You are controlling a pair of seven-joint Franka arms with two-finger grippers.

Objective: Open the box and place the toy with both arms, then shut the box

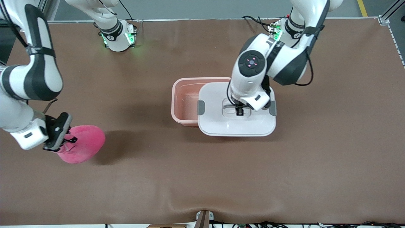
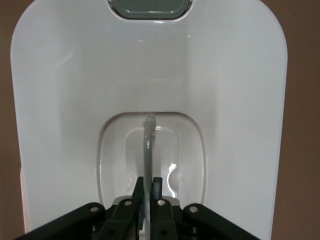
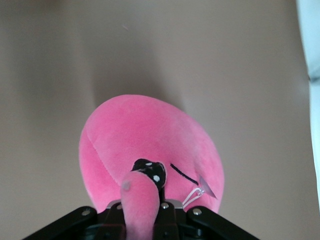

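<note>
Now left gripper (image 1: 239, 110) clamping thin grey handle (image 2: 148, 150) in lid (image 1: 221, 123), fingers together on it. Lid hanging shifted off tub (image 1: 186, 98), toward left arm's end and nearer front camera, leaving tub mouth partly uncovered, likely to make room for toy. Right gripper (image 1: 61, 139) pinching toy (image 1: 84, 142) by protruding part, fingers pressed together on plush. Toy held in air well apart from tub, toward right arm's end of table (image 1: 202, 177).

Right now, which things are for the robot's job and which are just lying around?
For the job:
- pink tub, uncovered
- white lid, its handle pinched by the left claw
- pink toy, gripped by the right claw

Just lying around:
- cables at the table's edge
</note>
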